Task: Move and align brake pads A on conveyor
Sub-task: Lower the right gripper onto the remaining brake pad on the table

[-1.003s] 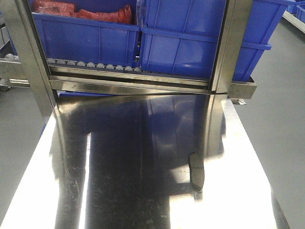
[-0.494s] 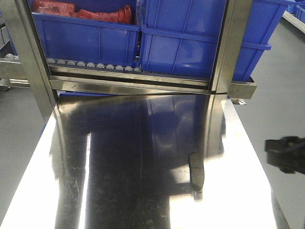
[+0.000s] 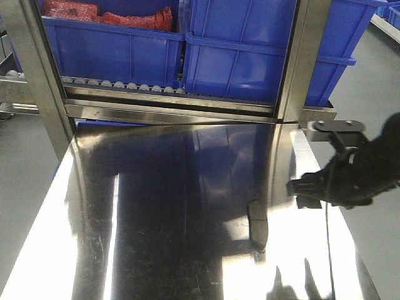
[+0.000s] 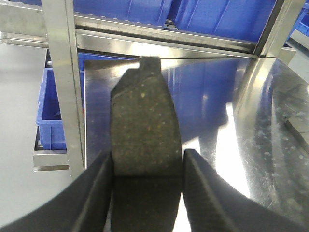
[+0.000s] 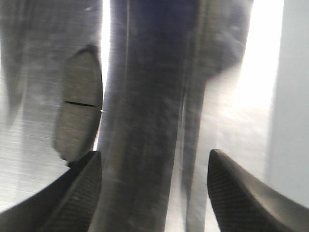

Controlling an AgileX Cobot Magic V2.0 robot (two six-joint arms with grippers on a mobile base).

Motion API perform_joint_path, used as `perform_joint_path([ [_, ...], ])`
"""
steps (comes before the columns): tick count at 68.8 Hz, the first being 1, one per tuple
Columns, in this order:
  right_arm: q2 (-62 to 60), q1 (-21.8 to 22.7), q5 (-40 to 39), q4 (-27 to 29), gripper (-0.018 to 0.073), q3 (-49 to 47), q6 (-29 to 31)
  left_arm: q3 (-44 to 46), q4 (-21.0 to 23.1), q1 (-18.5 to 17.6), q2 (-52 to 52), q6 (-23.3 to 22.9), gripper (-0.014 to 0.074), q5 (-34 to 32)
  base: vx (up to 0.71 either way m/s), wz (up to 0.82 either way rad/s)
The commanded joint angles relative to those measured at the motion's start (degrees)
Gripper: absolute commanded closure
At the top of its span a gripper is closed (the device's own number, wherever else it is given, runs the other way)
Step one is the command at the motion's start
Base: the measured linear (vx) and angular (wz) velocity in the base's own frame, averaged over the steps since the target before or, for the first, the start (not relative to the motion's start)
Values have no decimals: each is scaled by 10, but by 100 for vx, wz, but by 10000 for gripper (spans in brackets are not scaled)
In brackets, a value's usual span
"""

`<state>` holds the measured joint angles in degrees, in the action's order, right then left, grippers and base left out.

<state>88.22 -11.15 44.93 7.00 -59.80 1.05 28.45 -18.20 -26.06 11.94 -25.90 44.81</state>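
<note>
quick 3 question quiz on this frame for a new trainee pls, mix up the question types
1. True or false: the left gripper is empty.
2. The loose brake pad lies on: A) the steel tabletop B) a blue bin C) the roller rack.
3. Fill in: the right gripper has its jaws ____.

Key: 1 false, it clamps a second brake pad. 2 A. 3 open.

The right arm [image 3: 359, 172] is bulky matte black, with a flat bracket [image 3: 337, 126] on top and a thin black cable [image 3: 326, 237]. Its fingers [image 5: 72, 193] are smooth black, like the left fingers [image 4: 94, 198].
</note>
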Motion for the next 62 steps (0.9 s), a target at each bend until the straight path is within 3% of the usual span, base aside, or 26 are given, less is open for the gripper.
perform_joint_path([
  [1,6,-36,-10,4,110,-48,0,15,-11,-2,7,0,603,-50,0,0],
  [9,51,-90,-9,-17,110,-94,-53,15,-11,-2,7,0,603,-50,0,0],
  [18,103,-117,3,-26,110,-142,-101,15,-11,-2,7,0,603,-50,0,0],
  [36,182,-101,102,-45,110,-221,-144,15,-11,-2,7,0,603,-50,0,0],
  [62,224,-101,133,-48,110,-227,-146,15,-11,-2,7,0,603,-50,0,0],
])
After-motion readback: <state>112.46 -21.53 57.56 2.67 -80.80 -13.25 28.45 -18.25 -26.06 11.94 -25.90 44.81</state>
